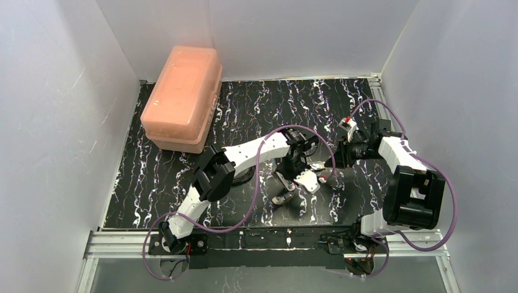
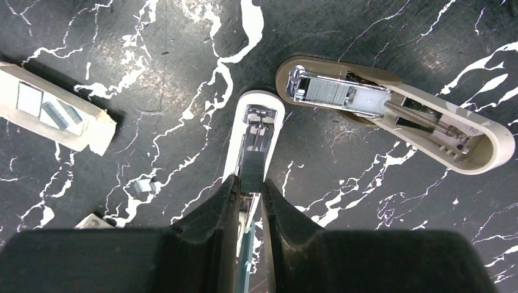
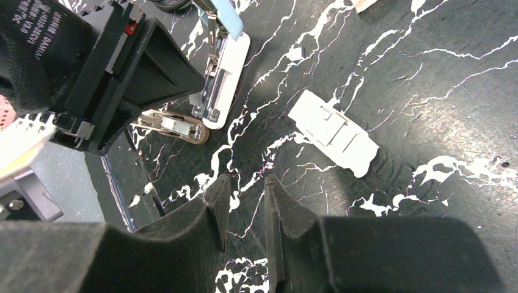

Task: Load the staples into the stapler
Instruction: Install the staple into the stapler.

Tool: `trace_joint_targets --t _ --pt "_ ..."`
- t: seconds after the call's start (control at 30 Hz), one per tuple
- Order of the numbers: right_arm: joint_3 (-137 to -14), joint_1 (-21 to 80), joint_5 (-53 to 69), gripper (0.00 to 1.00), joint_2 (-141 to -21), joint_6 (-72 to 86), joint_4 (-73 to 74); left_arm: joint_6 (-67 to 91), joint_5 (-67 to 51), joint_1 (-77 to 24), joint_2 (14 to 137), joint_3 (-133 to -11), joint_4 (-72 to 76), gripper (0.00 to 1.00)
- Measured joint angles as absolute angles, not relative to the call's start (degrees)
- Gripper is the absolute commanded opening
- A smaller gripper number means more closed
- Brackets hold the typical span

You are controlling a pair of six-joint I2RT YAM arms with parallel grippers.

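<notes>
The stapler (image 2: 253,131) lies open on the black marbled table, its white base and silver channel pointing away from my left gripper (image 2: 250,183), with a light-blue part under the fingers. My left gripper is shut on the staples (image 2: 251,168), a dark ridged strip held over the rear of the channel. The tan cardboard sleeve (image 2: 55,113) lies to the left with more staples showing through its window. In the right wrist view the stapler (image 3: 227,73) stands under the left gripper. My right gripper (image 3: 246,183) hovers over bare table, fingers slightly apart and empty.
A tan open stapler body (image 2: 391,113) with spring and staples lies right of the stapler. A small white block (image 3: 333,131) lies on the table. A loose staple bit (image 2: 143,186) lies near the sleeve. A pink lidded box (image 1: 183,97) stands at the back left.
</notes>
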State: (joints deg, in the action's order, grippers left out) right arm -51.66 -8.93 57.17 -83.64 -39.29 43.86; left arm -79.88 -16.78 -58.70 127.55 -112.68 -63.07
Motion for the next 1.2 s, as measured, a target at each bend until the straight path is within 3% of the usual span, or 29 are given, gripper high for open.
trace_joint_targets --t 1.2 --pt "-51.68 -8.93 57.17 0.35 -83.64 -39.29 43.86 -80.42 -16.95 -58.70 128.75 -112.68 -63.11 0.00"
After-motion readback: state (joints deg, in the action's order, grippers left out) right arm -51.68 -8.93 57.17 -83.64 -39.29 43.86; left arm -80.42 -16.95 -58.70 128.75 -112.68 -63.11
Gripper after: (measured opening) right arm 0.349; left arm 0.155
